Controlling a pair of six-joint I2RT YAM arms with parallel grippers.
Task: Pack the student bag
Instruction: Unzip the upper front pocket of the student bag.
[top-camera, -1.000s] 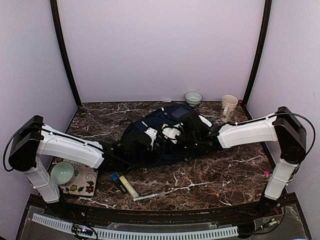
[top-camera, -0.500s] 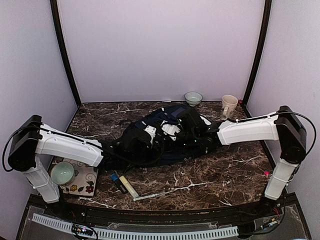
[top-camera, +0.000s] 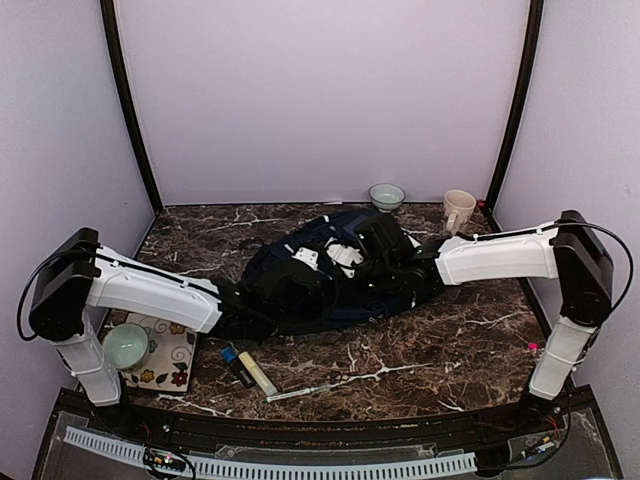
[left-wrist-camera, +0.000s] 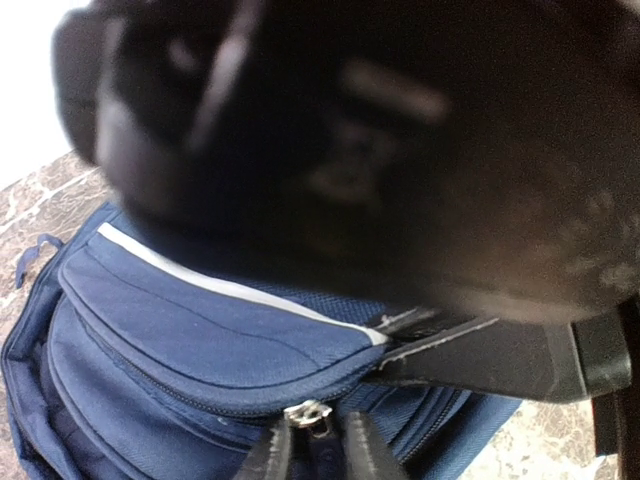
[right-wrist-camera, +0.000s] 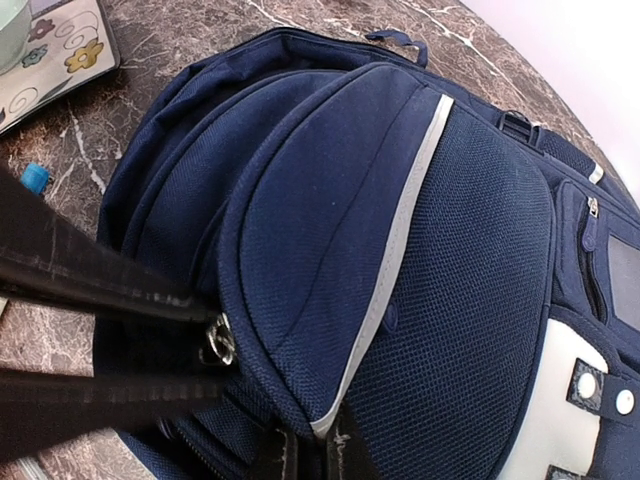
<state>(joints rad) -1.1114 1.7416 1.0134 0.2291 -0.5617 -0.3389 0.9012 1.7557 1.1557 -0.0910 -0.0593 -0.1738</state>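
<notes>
The student bag (top-camera: 330, 290) is a navy backpack with white stripes, lying in the middle of the marble table. In the left wrist view my left gripper (left-wrist-camera: 318, 452) is open around a silver zipper pull (left-wrist-camera: 308, 415) under the front pocket flap (left-wrist-camera: 200, 330). In the right wrist view my right gripper (right-wrist-camera: 308, 458) is shut on the pocket's fabric edge at the end of the white stripe (right-wrist-camera: 395, 250). The left gripper's fingers (right-wrist-camera: 90, 280) and the zipper pull (right-wrist-camera: 218, 340) show there at the left. In the top view both grippers, left (top-camera: 300, 288) and right (top-camera: 372, 262), meet over the bag.
A small bowl (top-camera: 387, 195) and a cream mug (top-camera: 459, 212) stand at the back right. A floral mat (top-camera: 165, 362) with a green bowl (top-camera: 127, 345) lies front left. A blue-capped item (top-camera: 230, 355), a yellowish stick (top-camera: 258, 375) and a pen (top-camera: 300, 392) lie near the front edge.
The left gripper has moved slightly to the right over the bag, closer to the right one. The bag's top fabric has shifted and its white patch is now mostly covered.
</notes>
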